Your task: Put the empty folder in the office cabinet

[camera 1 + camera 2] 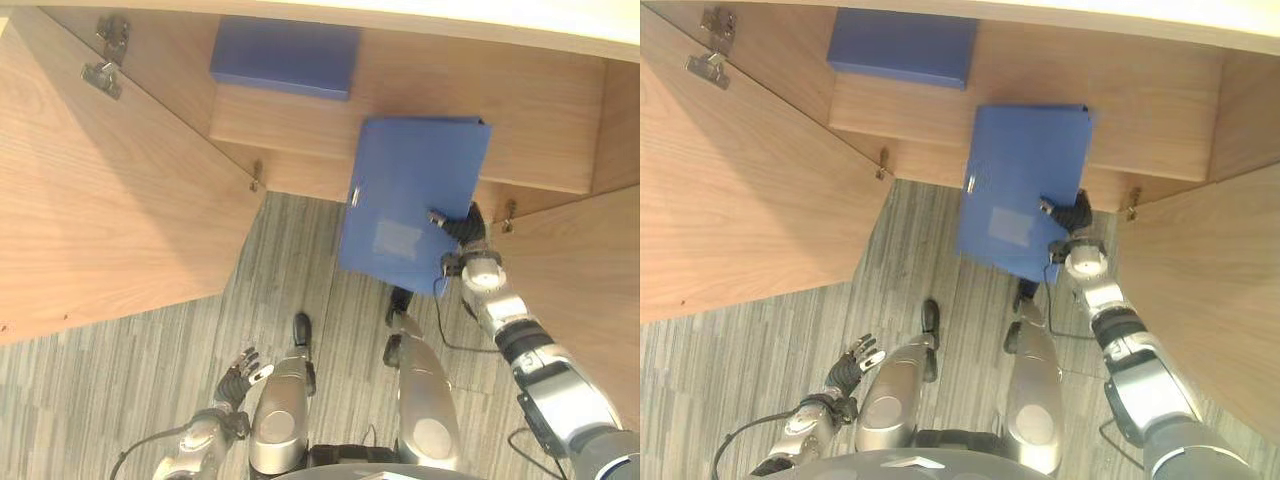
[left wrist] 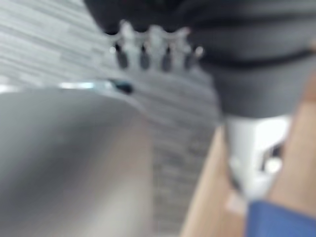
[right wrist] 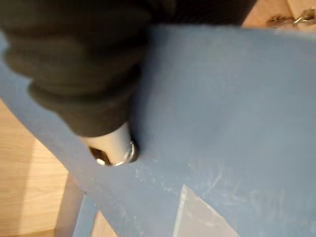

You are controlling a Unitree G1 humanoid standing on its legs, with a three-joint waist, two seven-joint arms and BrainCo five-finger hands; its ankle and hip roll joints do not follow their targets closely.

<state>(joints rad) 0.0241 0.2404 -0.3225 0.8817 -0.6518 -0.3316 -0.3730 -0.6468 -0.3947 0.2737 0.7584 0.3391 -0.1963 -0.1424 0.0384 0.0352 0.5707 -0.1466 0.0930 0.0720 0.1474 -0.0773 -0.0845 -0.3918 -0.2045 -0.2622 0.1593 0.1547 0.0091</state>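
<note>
Left eye view: left hand (image 1: 238,375) lowest, beside left thigh, fingers loose, holding nothing. Right hand (image 1: 462,228) higher, pinching folder (image 1: 415,200) by near right edge. Folder held up at cabinet (image 1: 470,110) shelf front, top edge just reaching shelf. Second folder (image 1: 285,55) already lies inside.

Right eye view: same scene; doors (image 1: 740,180) swung wide.

Right wrist view: thumb (image 3: 111,148) pressed on folder face.

Folder looks light, stiff, smooth, maybe slippery. One-corner hold could let it swing; spine seems safer.
</note>
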